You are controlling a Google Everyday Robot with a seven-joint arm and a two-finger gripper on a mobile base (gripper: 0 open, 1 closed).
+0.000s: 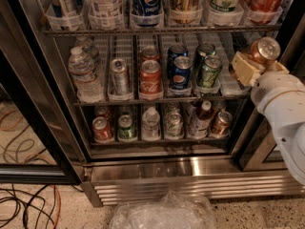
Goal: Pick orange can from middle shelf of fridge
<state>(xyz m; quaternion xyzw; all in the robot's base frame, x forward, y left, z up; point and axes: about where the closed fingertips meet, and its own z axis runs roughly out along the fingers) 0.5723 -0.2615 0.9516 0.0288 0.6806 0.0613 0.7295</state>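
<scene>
The orange can (263, 49) is copper-coloured with a silver top and hangs tilted in the air at the right end of the middle shelf (228, 82). My gripper (259, 61), with cream pads on a white arm, is shut on the orange can, in front of the empty rightmost lane. The fridge (190, 168) stands open, with wire racks and a steel base grille. On the middle shelf stand a water bottle (82, 73), a silver can (119, 75), a red Coca-Cola can (150, 78), a blue Pepsi can (181, 73) and a green can (208, 70).
The top rack holds cans. The bottom rack holds several cans and small bottles (151, 124). A dark door frame (33, 128) stands at the left. Cables (24, 204) lie on the floor. A crumpled clear plastic bag (164, 213) lies in front of the grille.
</scene>
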